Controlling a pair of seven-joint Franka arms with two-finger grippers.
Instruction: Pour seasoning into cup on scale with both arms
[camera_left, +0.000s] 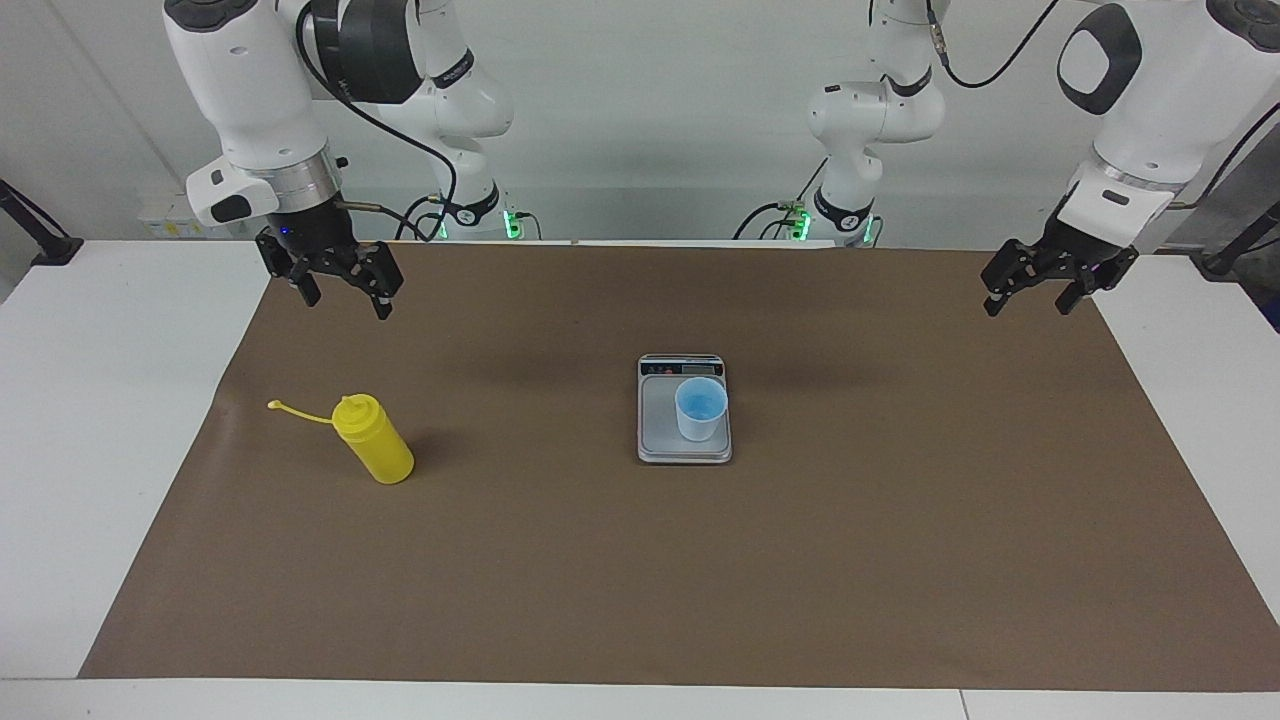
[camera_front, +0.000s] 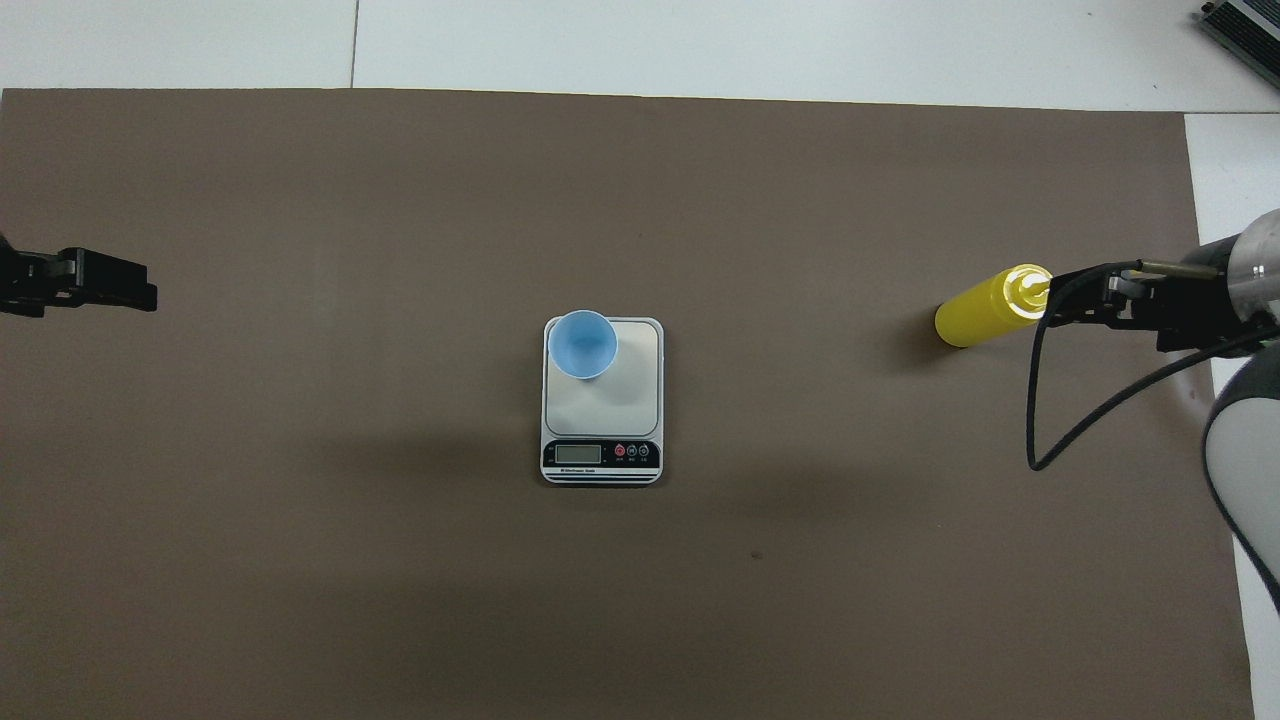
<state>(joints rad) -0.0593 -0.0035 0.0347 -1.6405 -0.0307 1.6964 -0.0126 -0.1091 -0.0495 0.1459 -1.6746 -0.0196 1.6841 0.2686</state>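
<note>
One camera sits high across the worktop (camera_left: 640, 560), facing the robots. Another looks steeply down from above their end. Both stand well back and share the scale (camera_left: 684, 410) (camera_front: 602, 400) at centre.

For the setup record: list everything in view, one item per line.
Bottle: one, yellow, upright on the mat toward the right arm's end of the table.
Scale: one, silver-grey, mid-mat.
Cup: one, light blue, on the scale.
Mat: one, brown, covering the table.
Table: one, white.
Right gripper: black, open, raised over the mat's edge nearest the robots.
Left gripper: black, open, waiting raised over the mat's corner.
</note>
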